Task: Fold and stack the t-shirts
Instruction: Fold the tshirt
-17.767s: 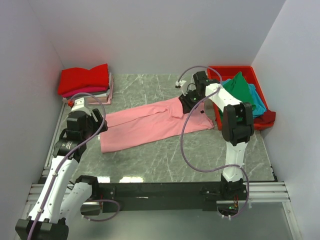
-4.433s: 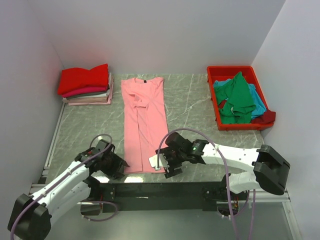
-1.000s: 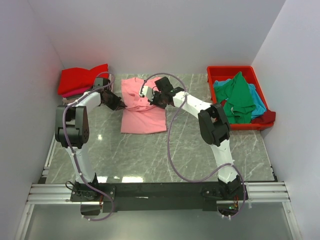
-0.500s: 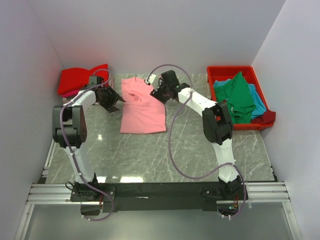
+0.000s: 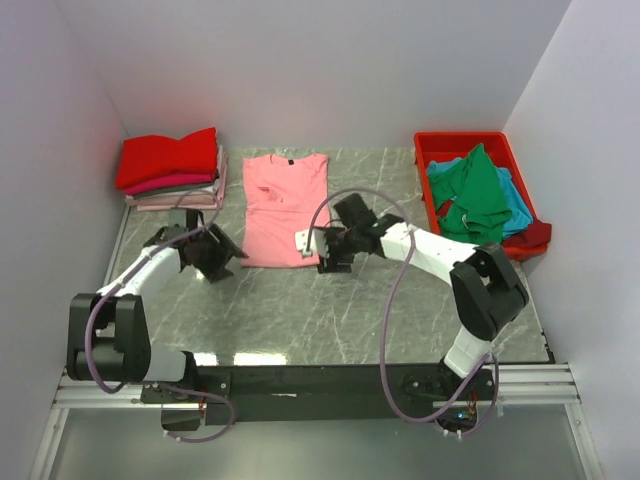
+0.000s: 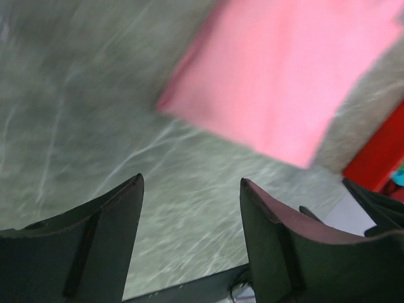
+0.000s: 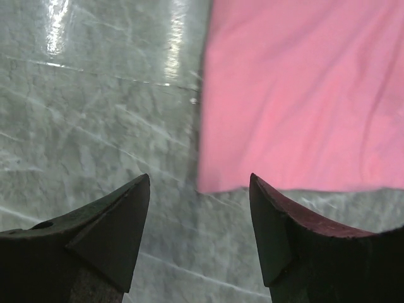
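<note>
**Pink t-shirt, part-folded**

Pink t-shirt (image 5: 286, 208): lies flat, with the folded stack (image 5: 172, 170) just to its left. Left gripper (image 5: 225, 258) and right gripper (image 5: 320, 252): flanking its near edge, jaws apart, empty. Probably positioned to take both near corners for another fold.

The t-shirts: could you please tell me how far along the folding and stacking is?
Done: a folded stack sits far left. In hand: the pink shirt lies partly folded, left gripper and right gripper open, off it. Left: finishing and stacking it, then the shirts in the bin.
</note>
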Tool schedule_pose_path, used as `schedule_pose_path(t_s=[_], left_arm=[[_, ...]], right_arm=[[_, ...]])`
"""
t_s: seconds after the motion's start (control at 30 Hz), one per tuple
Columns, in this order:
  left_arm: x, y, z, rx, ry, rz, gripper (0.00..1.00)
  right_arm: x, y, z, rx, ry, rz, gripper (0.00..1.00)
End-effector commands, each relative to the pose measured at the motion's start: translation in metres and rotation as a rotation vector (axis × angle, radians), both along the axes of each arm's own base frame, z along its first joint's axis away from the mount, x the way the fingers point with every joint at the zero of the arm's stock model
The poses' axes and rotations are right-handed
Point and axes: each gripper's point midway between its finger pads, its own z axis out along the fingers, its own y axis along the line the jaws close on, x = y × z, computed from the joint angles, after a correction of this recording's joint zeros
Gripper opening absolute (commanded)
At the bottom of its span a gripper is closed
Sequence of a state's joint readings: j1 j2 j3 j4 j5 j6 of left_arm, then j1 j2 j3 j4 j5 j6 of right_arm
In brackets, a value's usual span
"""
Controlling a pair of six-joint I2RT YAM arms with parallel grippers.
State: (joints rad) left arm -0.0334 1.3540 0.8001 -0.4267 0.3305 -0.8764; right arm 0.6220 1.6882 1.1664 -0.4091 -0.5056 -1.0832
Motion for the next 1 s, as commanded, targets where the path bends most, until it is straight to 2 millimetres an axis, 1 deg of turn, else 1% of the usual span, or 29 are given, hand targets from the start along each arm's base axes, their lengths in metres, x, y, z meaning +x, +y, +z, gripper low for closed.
schedule_pose_path(t_s=[0.0,0.07,0.1,0.13,0.17,0.2,0.23,0.27,0.33,0.37,0.43,0.47,0.6,0.63,0.67,0.7,0.73,0.77,0.8,0.83,0.87,0.9,0.93,0.97], left_arm=[[-0.007,-0.008,-0.017,-0.029,0.038,0.047,0.68],[-0.002,-0.012,-0.022,-0.038,0.041,0.053,0.67],[0.001,-0.012,-0.024,-0.034,0.046,0.072,0.67],[0.004,-0.011,-0.026,-0.032,0.051,0.086,0.67],[0.006,-0.012,-0.031,-0.031,0.065,0.095,0.67],[0.010,-0.011,-0.032,-0.036,0.074,0.114,0.67],[0.012,-0.010,-0.036,-0.028,0.085,0.126,0.67],[0.014,-0.011,-0.041,-0.030,0.094,0.126,0.67],[0.020,-0.009,-0.045,-0.027,0.110,0.152,0.66],[0.020,-0.009,-0.051,-0.019,0.134,0.159,0.65],[0.024,-0.006,-0.055,-0.002,0.152,0.180,0.64],[0.026,-0.004,-0.060,0.008,0.164,0.189,0.63],[0.031,0.001,-0.071,0.034,0.193,0.221,0.57],[0.032,0.000,-0.072,0.030,0.192,0.215,0.52],[0.031,-0.002,-0.076,0.022,0.205,0.207,0.39],[0.030,-0.003,-0.078,0.017,0.209,0.202,0.33],[0.031,-0.004,-0.078,0.013,0.198,0.194,0.27],[0.029,-0.005,-0.079,0.011,0.197,0.184,0.17],[0.027,-0.004,-0.081,0.016,0.199,0.180,0.14],[0.026,-0.004,-0.080,0.018,0.196,0.174,0.12],[0.025,-0.005,-0.078,0.017,0.183,0.162,0.06],[0.023,-0.005,-0.078,0.014,0.179,0.156,0.03],[0.024,-0.006,-0.076,0.011,0.169,0.149,0.01],[0.023,-0.007,-0.072,0.007,0.157,0.136,0.01]], right_arm=[[0.014,0.013,-0.008,-0.025,-0.132,-0.022,0.71],[0.017,0.015,-0.015,-0.046,-0.147,-0.046,0.71],[0.019,0.016,-0.018,-0.052,-0.156,-0.054,0.71],[0.019,0.018,-0.024,-0.067,-0.157,-0.059,0.71],[0.022,0.018,-0.028,-0.079,-0.168,-0.072,0.70],[0.027,0.016,-0.030,-0.095,-0.182,-0.088,0.70],[0.028,0.015,-0.037,-0.110,-0.177,-0.093,0.70],[0.031,0.016,-0.039,-0.114,-0.181,-0.101,0.70],[0.034,0.013,-0.046,-0.135,-0.184,-0.114,0.70],[0.034,0.013,-0.049,-0.137,-0.183,-0.115,0.70],[0.036,0.012,-0.051,-0.139,-0.187,-0.120,0.69],[0.035,0.011,-0.055,-0.148,-0.187,-0.120,0.68],[0.036,0.012,-0.053,-0.145,-0.193,-0.115,0.67],[0.036,0.011,-0.055,-0.153,-0.191,-0.109,0.63],[0.036,0.011,-0.054,-0.152,-0.191,-0.107,0.61],[0.035,0.011,-0.055,-0.156,-0.189,-0.100,0.59],[0.034,0.011,-0.057,-0.162,-0.185,-0.095,0.53],[0.035,0.012,-0.056,-0.163,-0.188,-0.091,0.49],[0.035,0.012,-0.057,-0.167,-0.185,-0.087,0.46],[0.033,0.011,-0.060,-0.182,-0.168,-0.082,0.36],[0.035,0.012,-0.058,-0.183,-0.164,-0.082,0.29],[0.030,0.011,-0.061,-0.192,-0.143,-0.068,0.22],[0.028,0.012,-0.057,-0.186,-0.141,-0.055,0.11],[0.023,0.011,-0.058,-0.185,-0.130,-0.039,0.04]])
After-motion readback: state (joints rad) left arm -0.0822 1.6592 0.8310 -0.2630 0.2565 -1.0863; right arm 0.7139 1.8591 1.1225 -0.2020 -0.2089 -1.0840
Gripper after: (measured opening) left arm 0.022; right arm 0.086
